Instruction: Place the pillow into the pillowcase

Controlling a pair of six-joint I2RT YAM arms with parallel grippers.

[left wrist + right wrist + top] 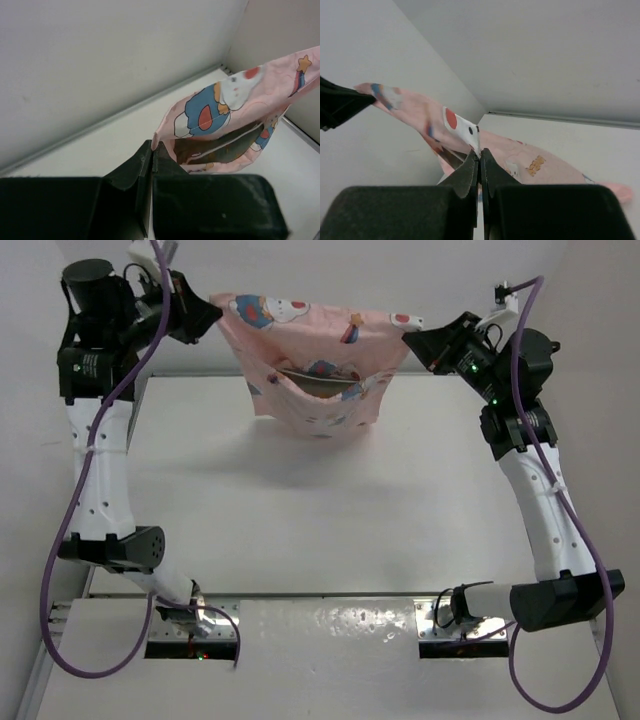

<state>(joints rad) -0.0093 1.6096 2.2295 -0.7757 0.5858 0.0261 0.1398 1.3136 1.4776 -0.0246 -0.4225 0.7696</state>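
Observation:
The pink pillowcase (pixel 310 335) with cartoon figures hangs in the air at the back of the table, stretched between both grippers. My left gripper (pixel 214 312) is shut on its left top corner, and my right gripper (pixel 410 337) is shut on its right top corner. The brown-grey pillow (pixel 322 383) sits inside the sagging case, only its top edge with light piping showing at the opening. In the left wrist view the pillowcase (pixel 235 112) leaves my shut gripper (pixel 153 150) and the pillow (pixel 225 150) shows inside. In the right wrist view my gripper (pixel 480 156) pinches the pillowcase (pixel 520 160).
The white table (pixel 330 510) lies under the hanging case, with white walls (pixel 330 265) close behind and at the sides. The arm bases (pixel 200 625) are at the near edge.

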